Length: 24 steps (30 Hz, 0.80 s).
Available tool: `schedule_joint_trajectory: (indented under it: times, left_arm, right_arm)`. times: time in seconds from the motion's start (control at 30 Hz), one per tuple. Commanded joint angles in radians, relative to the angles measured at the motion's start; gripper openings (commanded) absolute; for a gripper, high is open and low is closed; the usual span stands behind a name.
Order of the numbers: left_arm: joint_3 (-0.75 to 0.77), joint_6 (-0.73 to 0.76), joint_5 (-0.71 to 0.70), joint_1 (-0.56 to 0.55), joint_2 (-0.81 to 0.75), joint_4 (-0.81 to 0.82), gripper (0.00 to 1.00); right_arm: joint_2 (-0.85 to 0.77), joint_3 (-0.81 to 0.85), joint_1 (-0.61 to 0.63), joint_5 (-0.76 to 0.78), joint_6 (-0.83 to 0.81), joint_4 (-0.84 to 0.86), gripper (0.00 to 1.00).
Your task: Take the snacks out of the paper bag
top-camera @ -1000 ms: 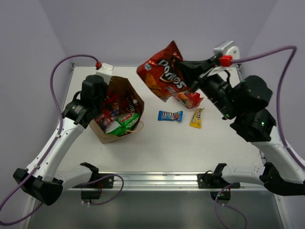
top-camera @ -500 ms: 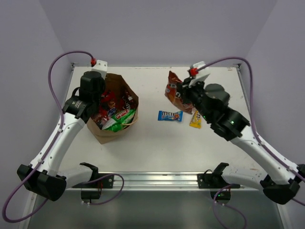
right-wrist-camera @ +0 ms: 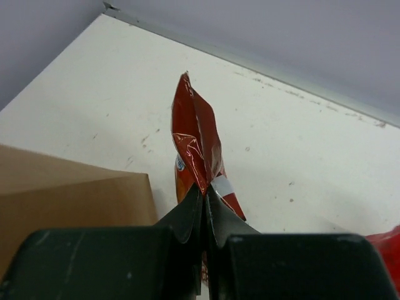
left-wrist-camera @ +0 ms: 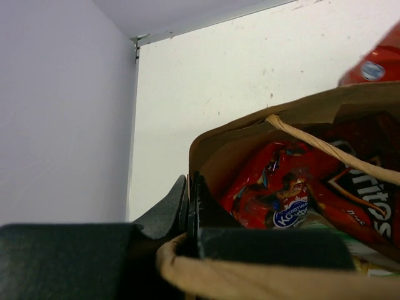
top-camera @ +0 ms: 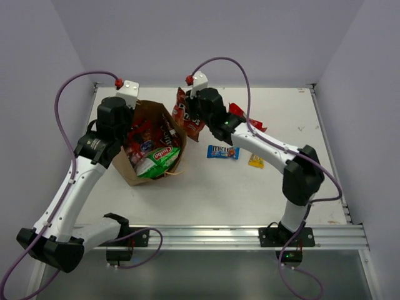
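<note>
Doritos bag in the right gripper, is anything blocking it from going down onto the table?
Nothing visible does. The right gripper pinches the Doritos bag beside the paper bag, clear of its rim, with bare table behind and around it.

Top cam: high, behind both bases, looks down over the whole table point(top-camera: 250, 194) to the back wall point(top-camera: 206, 37). Left wrist cam: tight behind left gripper point(left-wrist-camera: 189, 187), faces past its tips into the paper bag point(left-wrist-camera: 300, 112) mouth. Right wrist cam: tight behind right gripper point(right-wrist-camera: 204, 194), facing the back wall, Doritos bag point(right-wrist-camera: 197, 144) just ahead of the tips. Both wrist views share the paper bag and that Doritos bag.
</note>
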Motion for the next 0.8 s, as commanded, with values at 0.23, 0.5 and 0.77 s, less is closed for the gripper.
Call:
schedule_joint_trajectory:
  times: [0.23,0.5,0.77]
  left_arm:
    - [0.01,0.079,0.071,0.006,-0.091,0.149,0.0]
    - [0.014,0.086,0.102,0.006,-0.091,0.141,0.0]
    - [0.002,0.114,0.122,0.006,-0.098,0.143,0.0]
  right_arm:
    - [0.249,0.204,-0.216,0.017,0.156,-0.096,0.22]
    - [0.056,0.222,-0.261,0.025,0.037,-0.266,0.74]
    - [-0.279,0.136,0.012,-0.262,-0.343,-0.392,0.8]
